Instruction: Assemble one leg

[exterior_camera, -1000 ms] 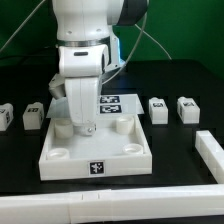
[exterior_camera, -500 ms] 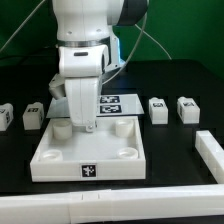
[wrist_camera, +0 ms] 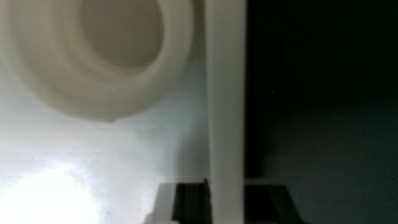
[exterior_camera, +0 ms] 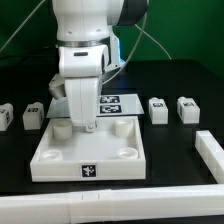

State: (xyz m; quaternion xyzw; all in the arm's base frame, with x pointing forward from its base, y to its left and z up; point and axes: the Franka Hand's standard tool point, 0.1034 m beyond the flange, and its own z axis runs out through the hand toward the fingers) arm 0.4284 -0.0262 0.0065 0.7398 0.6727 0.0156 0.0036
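The large white square tray (exterior_camera: 90, 150) with round corner sockets lies in the middle of the table. My gripper (exterior_camera: 85, 127) reaches down onto its back edge, left of centre. In the wrist view the tray's thin wall (wrist_camera: 226, 100) runs between my two dark fingertips (wrist_camera: 189, 203), which press on it from both sides, next to a round socket (wrist_camera: 98, 55). Several small white legs with tags lie loose: two on the exterior view's left (exterior_camera: 33, 115) (exterior_camera: 5, 116) and two on its right (exterior_camera: 158, 110) (exterior_camera: 187, 108). None is in my gripper.
The marker board (exterior_camera: 120, 102) lies flat just behind the tray. A white rail (exterior_camera: 110, 206) runs along the table's front, and a white block (exterior_camera: 210, 150) stands at the exterior view's right.
One second ago the tray's front sat further to the exterior view's right; it has slid left and squared up with my gripper on its wall. Nothing has moved in the last half second.
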